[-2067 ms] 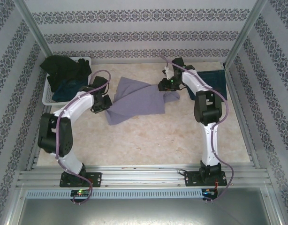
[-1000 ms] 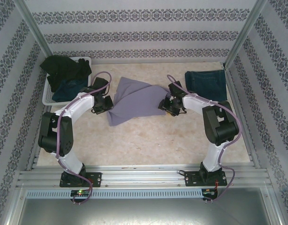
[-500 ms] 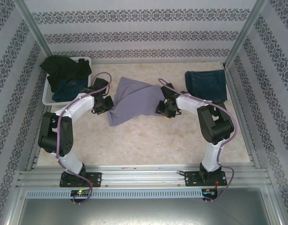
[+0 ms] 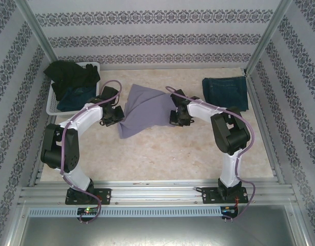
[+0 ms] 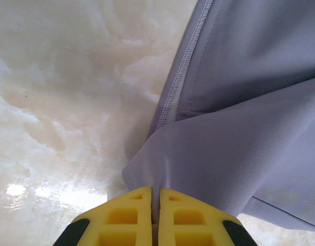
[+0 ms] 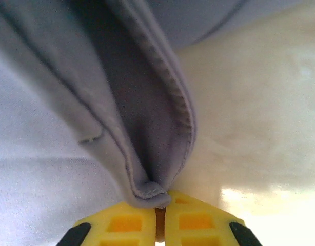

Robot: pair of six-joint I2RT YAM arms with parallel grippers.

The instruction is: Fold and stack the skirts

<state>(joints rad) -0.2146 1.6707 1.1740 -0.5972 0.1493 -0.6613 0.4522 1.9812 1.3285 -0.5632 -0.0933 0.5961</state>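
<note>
Lavender-grey skirt (image 4: pixel 147 110) lies partly turned over itself at the centre of the frame, mid-desk, a bit rumpled along its right side. Left hand (image 4: pixel 118 117) sits at its lower-left corner, clamped on the cloth. In the left wrist view the yellow fingers (image 5: pixel 129 218) are pressed together with a pinch of hem between them. Right hand (image 4: pixel 176 119) sits at the skirt's right edge, also clamped on it. In the right wrist view the fingertips (image 6: pixel 121 225) meet on a doubled-over seam.

Folded denim skirt (image 4: pixel 225 92) lies as a flat, neat rectangle at the upper right of the frame, well apart from the lavender one, with nothing stacked on it. Black skirt (image 4: pixel 70 74) and second denim skirt (image 4: pixel 73 98) are heaped loose in the white basket (image 4: pixel 92 64) at the upper left, the black one on top and spilling over the rim. Bare desk (image 4: pixel 162 154) takes up the lower half of the frame.

Progress, as a judgement: one of four is done and the second is gripped at two points, but its fold is not yet made. The two in the basket are untouched. The stack has only its base piece, so most of the task is left: folding this skirt, moving it onto the denim at the upper right, then the basket pair.
</note>
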